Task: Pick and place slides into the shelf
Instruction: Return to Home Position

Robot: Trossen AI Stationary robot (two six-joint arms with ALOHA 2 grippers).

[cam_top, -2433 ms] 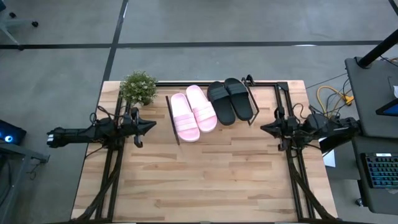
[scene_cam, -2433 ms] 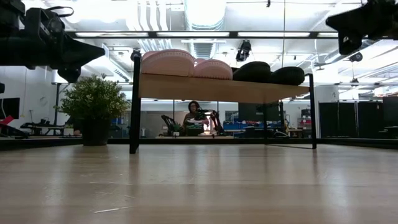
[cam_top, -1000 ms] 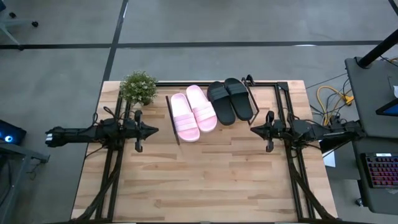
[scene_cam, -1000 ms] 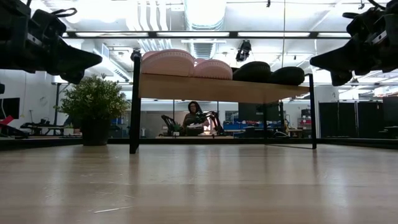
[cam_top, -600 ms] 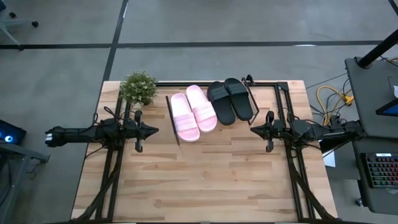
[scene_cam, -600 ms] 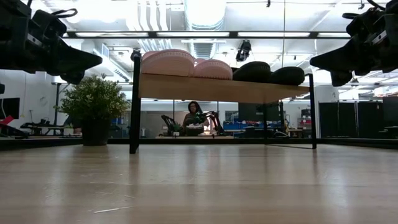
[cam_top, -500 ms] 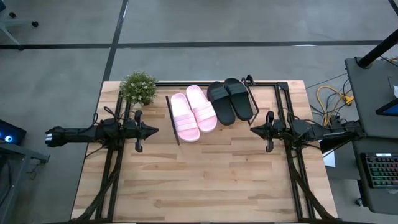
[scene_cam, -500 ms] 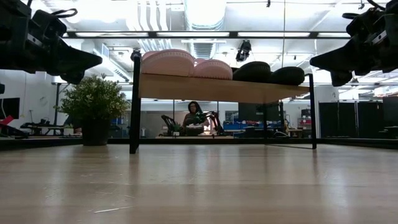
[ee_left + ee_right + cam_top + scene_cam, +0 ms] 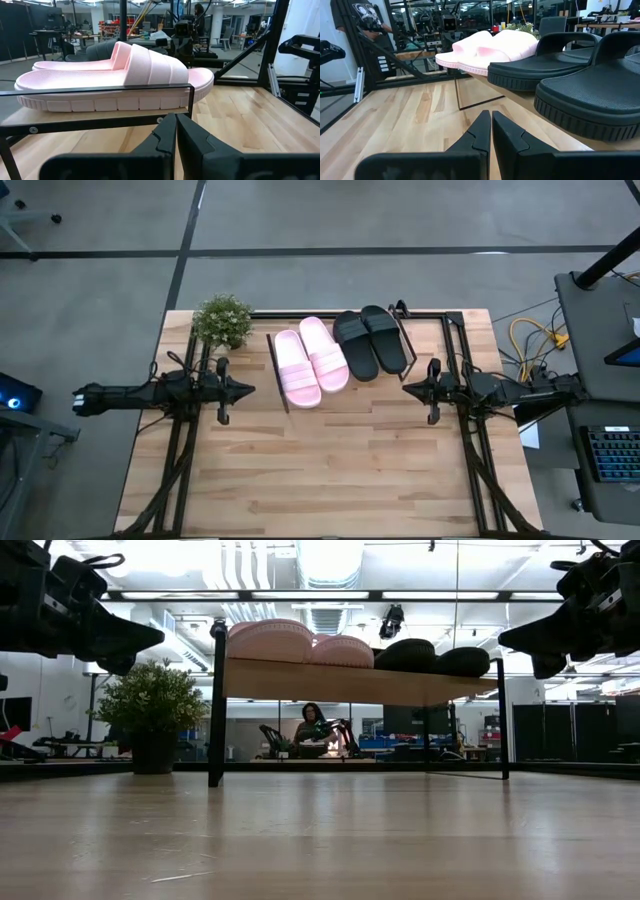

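All four slides look parked on the shelf (image 9: 350,684) already. The pink pair (image 9: 298,370) is a bit left of centre in the upper middle of the high view, and the black pair (image 9: 357,348) is right beside it. I can't see a slide left down on the table (image 9: 330,470), so my read is the placing is done and all that remains is tucking the arms away.

The left gripper (image 9: 244,389) sits mid-left in the high view and the right gripper (image 9: 408,389) mid-right. They point inward at each other with the shelf between them. Neither holds anything, and in each wrist view the two fingers are pressed together.

The bit that matters for the next move: the slides run top-to-bottom in the high view, slightly tilted, so their long axis is crosswise to both arms. The left wrist view has a pink slide side-on straight ahead. The right wrist view has the black ones nearest, with pink behind. So the left arm is nearer pink and the right arm nearer black, and both are apart from the shelf frame, not touching it. Pulling straight outward, away from centre, should keep them off it. The potted plant (image 9: 222,320) at upper left, just above the left arm, is the only other thing I'd watch.
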